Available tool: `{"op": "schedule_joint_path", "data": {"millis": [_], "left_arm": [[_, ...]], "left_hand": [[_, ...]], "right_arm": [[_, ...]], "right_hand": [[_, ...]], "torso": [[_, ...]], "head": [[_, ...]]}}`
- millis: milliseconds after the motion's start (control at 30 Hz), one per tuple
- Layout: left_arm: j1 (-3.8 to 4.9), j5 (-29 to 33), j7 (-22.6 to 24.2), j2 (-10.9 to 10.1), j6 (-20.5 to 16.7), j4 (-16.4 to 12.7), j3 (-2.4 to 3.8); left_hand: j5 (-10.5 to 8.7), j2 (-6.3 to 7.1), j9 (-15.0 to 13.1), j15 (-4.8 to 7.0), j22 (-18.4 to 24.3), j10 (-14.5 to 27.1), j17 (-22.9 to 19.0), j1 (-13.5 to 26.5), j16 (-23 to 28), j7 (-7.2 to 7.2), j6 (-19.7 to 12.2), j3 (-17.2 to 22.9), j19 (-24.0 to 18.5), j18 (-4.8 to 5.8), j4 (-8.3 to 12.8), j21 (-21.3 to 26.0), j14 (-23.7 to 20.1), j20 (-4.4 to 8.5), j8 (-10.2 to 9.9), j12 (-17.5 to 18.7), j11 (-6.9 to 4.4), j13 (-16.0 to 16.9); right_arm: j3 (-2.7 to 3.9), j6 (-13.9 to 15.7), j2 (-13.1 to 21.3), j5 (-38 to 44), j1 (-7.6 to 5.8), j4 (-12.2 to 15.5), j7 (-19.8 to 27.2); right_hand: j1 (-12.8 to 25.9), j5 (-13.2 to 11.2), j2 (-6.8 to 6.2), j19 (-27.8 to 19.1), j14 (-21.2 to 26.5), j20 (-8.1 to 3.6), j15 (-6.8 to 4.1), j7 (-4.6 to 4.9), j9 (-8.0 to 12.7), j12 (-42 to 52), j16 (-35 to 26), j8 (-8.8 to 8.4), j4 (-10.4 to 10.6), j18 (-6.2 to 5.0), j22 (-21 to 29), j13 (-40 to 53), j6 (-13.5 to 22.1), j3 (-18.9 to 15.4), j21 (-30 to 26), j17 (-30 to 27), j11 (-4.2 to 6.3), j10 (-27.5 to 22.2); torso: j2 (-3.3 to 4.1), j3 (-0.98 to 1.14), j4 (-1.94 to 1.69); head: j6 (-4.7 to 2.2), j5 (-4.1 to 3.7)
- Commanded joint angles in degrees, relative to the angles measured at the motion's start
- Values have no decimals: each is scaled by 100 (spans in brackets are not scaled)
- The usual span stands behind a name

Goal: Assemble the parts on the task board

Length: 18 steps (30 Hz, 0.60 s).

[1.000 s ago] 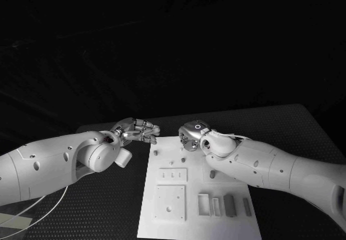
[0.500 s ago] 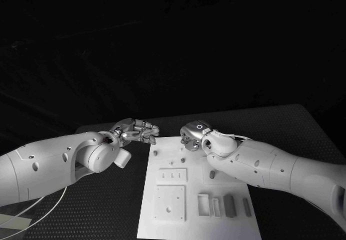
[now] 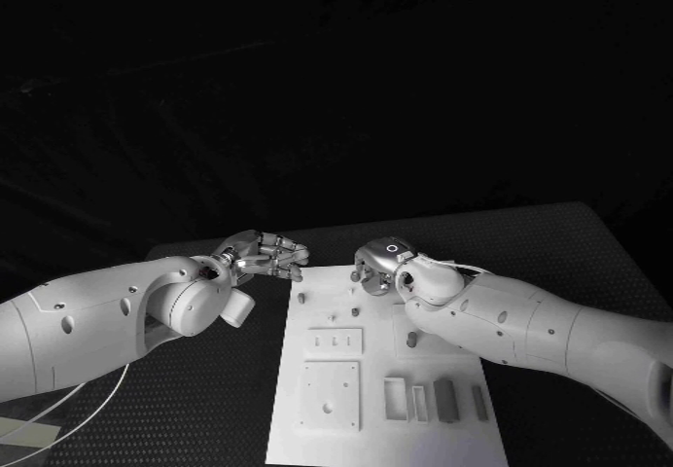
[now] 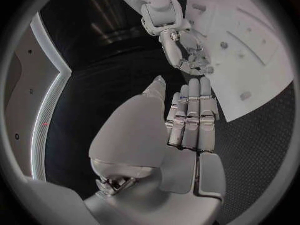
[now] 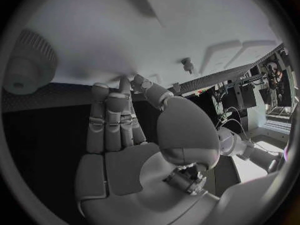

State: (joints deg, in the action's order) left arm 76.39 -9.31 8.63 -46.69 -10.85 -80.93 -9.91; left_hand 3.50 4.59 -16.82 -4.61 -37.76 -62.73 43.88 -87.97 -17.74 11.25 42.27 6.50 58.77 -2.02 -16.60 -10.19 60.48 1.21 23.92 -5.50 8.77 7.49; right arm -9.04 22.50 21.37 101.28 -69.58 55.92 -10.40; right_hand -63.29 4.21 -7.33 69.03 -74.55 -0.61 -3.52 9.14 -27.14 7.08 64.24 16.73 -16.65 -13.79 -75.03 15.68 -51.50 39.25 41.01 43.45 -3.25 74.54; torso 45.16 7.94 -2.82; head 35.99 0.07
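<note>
The white task board (image 3: pixel 376 375) lies lengthwise on the black table. Several grey oblong parts (image 3: pixel 446 399) lie side by side at its near right, and small pegs (image 3: pixel 356 311) stand in its far half. My right hand (image 3: pixel 380 265) hovers at the board's far edge, fingers pointing down at it; in the right wrist view the right hand (image 5: pixel 122 120) has straight fingers, the thumb tip close beside them and nothing visible between, facing the board (image 5: pixel 187 25) and a peg (image 5: pixel 186 63). My left hand (image 3: pixel 266 255) hangs just off the far left corner; the left hand (image 4: pixel 187 120) is flat and holds nothing.
A round ribbed piece (image 5: pixel 28 67) stands on the board near my right hand. A thin white cable (image 3: pixel 70 409) loops over the table's near left. The right hand (image 4: pixel 187 60) and the board (image 4: pixel 250 50) lie beyond my left fingertips.
My right hand has drifted slightly to the right along the board's far edge. The left hand has barely moved.
</note>
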Motion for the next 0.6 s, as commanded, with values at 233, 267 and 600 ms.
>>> {"op": "schedule_joint_path", "data": {"millis": [233,267,600], "left_arm": [[11,21,47,-33,18,22,4],[11,21,53,-36,16,26,4],[12,21,89,-55,1,120,4]], "left_hand": [[-7,19,-8,2,-8,-5,10,52,31,60,-8,-37,-18,-62,5,36,-24,-8,-30,37,3,10],[-7,19,-8,2,-8,-5,10,52,31,60,-8,-37,-18,-62,5,36,-23,-8,-30,37,3,10],[-8,24,-20,3,-11,-29,22,43,42,32,17,-35,-14,-62,7,41,-19,-8,-23,37,-5,17]], "right_arm": [[46,188,394,-260,-12,596,-85],[68,192,443,-293,-26,660,-83],[359,-36,1269,-783,-454,1607,80]], "right_hand": [[55,18,-81,74,-29,-30,53,22,20,-44,57,-23,41,-121,-95,12,33,-6,39,-15,-18,-64],[55,19,-87,77,-31,-31,52,22,20,-45,61,-21,39,-121,-95,13,29,-4,41,-15,-17,-64],[174,19,-297,105,-29,-37,67,26,31,-85,109,-20,152,-121,-93,28,17,-1,44,-40,-32,-103]], "torso": [[-9,8,-3],[-11,8,3],[-47,9,77]], "head": [[-55,-13],[-64,-15],[-169,-12]]}}
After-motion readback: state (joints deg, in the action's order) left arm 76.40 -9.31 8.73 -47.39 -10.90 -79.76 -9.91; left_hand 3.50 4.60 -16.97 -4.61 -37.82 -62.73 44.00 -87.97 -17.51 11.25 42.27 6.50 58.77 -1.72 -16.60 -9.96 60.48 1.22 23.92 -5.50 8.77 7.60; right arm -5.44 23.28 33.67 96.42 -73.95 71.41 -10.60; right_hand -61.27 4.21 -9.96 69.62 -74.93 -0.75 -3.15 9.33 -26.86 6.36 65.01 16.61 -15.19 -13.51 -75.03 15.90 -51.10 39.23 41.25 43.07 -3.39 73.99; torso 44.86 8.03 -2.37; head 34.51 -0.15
